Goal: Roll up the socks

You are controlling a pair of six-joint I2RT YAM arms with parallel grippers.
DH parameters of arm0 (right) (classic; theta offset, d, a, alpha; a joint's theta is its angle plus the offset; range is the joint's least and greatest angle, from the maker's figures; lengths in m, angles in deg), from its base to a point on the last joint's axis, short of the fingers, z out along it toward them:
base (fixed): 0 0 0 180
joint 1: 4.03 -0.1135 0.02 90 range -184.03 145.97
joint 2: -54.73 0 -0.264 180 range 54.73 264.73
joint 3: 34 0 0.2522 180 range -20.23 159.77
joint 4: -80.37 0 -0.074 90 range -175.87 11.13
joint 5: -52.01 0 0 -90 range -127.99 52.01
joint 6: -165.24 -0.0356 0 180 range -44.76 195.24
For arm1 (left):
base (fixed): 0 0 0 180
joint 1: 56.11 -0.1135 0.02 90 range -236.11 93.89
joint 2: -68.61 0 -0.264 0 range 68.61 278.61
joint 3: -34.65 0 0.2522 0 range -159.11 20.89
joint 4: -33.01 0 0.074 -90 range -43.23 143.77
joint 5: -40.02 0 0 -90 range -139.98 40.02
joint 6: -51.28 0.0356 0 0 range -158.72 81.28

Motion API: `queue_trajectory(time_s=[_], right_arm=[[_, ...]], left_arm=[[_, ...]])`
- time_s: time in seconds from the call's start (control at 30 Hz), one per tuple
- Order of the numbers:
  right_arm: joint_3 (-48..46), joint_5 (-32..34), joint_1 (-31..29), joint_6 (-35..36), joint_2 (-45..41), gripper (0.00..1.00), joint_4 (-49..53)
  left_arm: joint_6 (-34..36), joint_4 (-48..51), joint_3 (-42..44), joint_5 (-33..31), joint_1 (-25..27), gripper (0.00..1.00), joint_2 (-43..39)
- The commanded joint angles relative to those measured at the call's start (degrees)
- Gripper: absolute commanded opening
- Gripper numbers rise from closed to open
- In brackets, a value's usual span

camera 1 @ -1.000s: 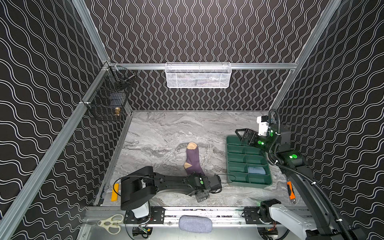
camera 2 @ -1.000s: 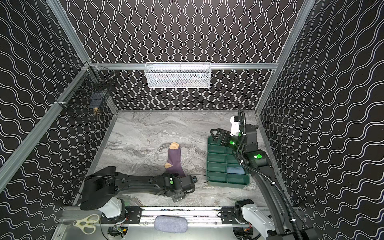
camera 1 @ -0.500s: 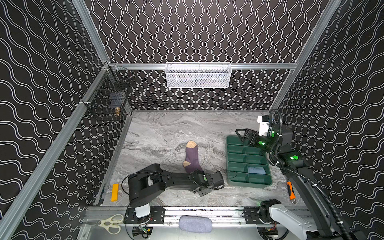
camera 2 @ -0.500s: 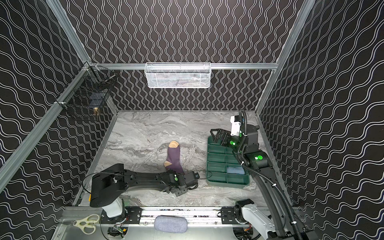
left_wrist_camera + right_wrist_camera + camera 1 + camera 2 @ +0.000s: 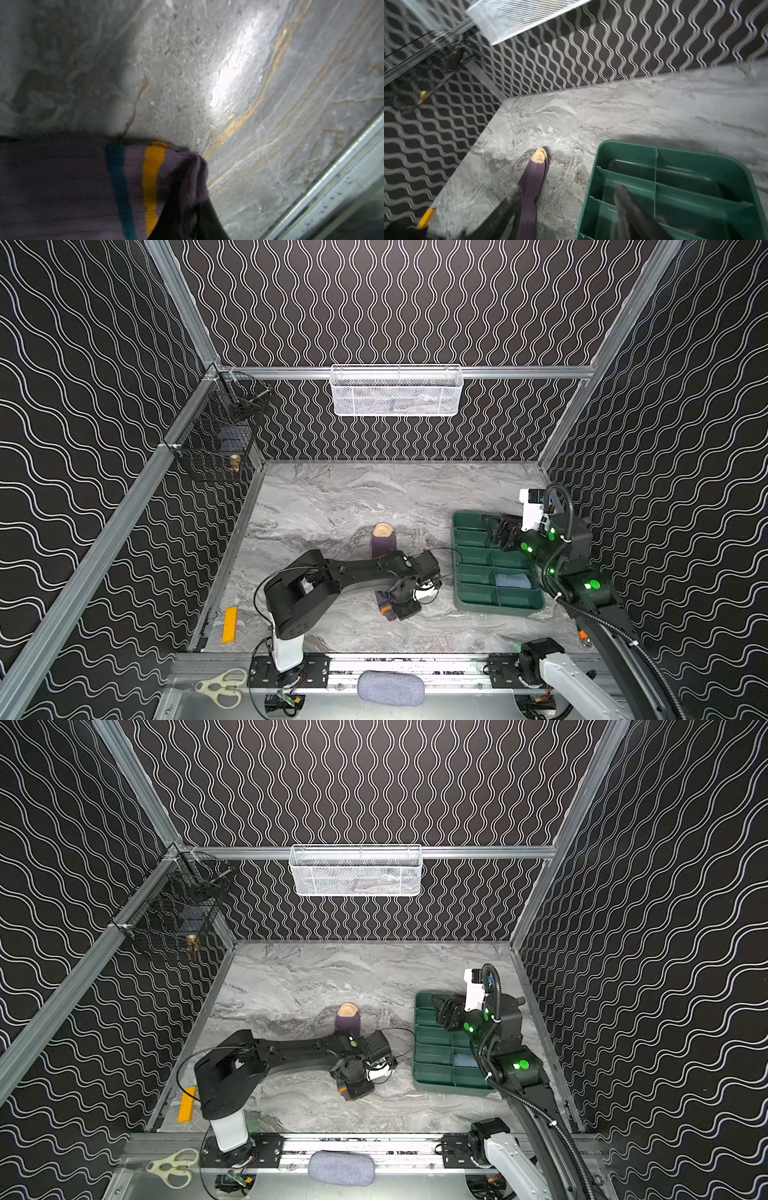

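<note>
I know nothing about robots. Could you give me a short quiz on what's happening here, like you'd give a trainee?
1. What does the left gripper pinch? A) a cup B) the purple sock C) a spoon
2. True or false: the right gripper hovers open above the green tray.
3. What lies in one of the tray's compartments?

Key: 1 B, at its striped cuff. 2 True. 3 The blue sock.
</note>
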Motion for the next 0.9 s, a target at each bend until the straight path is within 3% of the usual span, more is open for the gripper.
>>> queue_trajectory(time_s=[0.0,0.17,0.27,0.43,0.63,0.87], right_arm=[[-0.9,-7.2,-1.3,9.6,-2.6,0.7,-2.1],[-1.2,-20.8,-6.6,26.1,-4.9,0.61,7.0],[-4.8,-22.2,-13.9,33.1,-6.3,0.62,8.1],[-13.9,-13.6,-23.5,38.4,-4.5,0.56,2.2],[-23.6,1.8,-37.6,39.4,3.3,0.54,-17.5],[-25.7,7.1,-43.1,44.7,17.3,0.55,-28.7]], left_arm=[[5.4,2.0,0.8,9.7,-3.2,0.13,4.0],[8.4,2.4,0.9,12.5,-7.8,0.1,3.3],[9.3,2.0,1.3,13.2,-9.5,0.09,2.8],[11.1,1.6,2.0,15.5,-11.1,0.09,2.3],[12.4,0.7,3.0,13.0,-11.6,0.08,3.0],[12.2,-0.1,3.6,12.8,-11.7,0.08,2.8]])
